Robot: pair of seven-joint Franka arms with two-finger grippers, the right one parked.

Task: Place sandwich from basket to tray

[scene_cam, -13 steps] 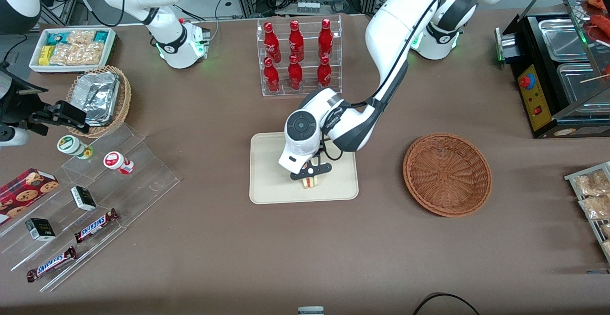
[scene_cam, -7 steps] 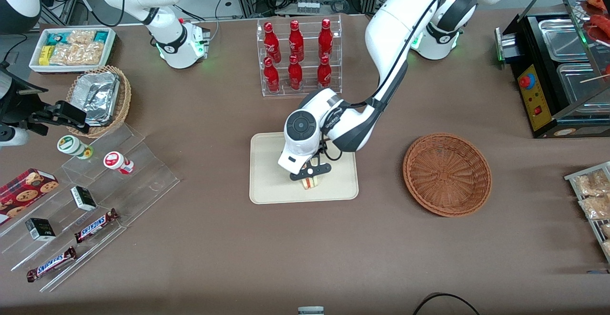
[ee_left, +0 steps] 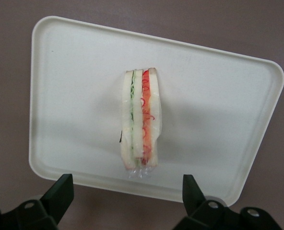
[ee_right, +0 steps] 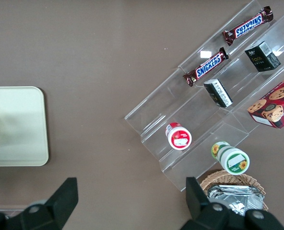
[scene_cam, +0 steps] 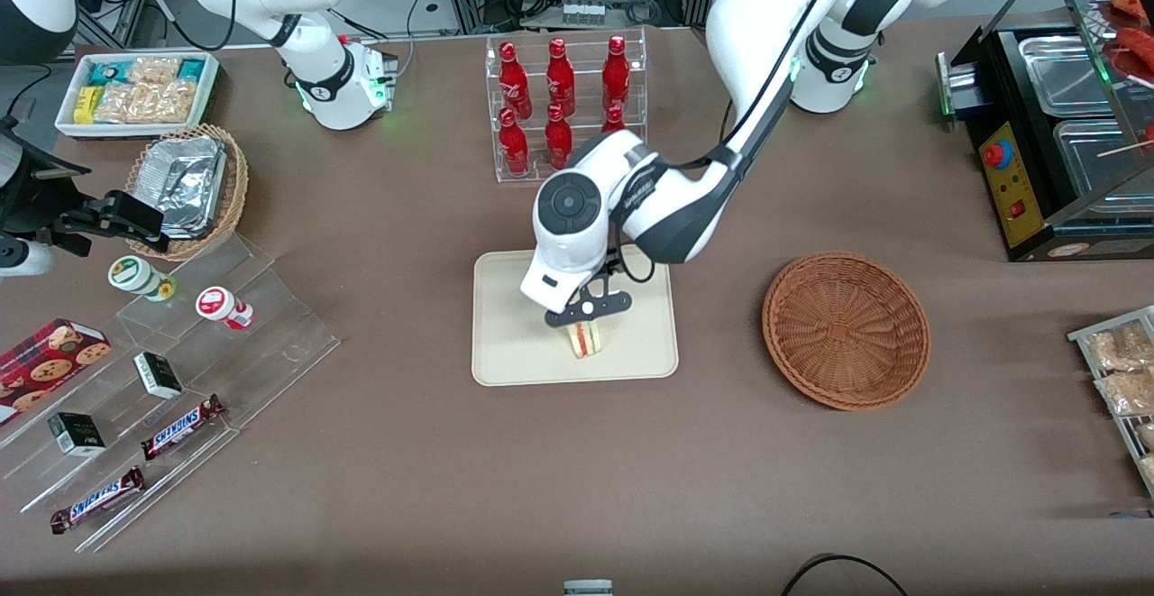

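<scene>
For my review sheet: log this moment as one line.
phase: release done | sandwich: on tray | gripper: open, above sandwich | basket: holds nothing

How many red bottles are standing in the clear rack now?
6 visible. Farther row. Nearer row, and one partly covered by the working arm. The open end effector hangs above the sandwich on the tray.

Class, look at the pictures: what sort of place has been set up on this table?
Probably a mock snack shop: a rack of red bottles, Snickers bars on clear steps, and a sandwich on a tray under the open gripper.
</scene>
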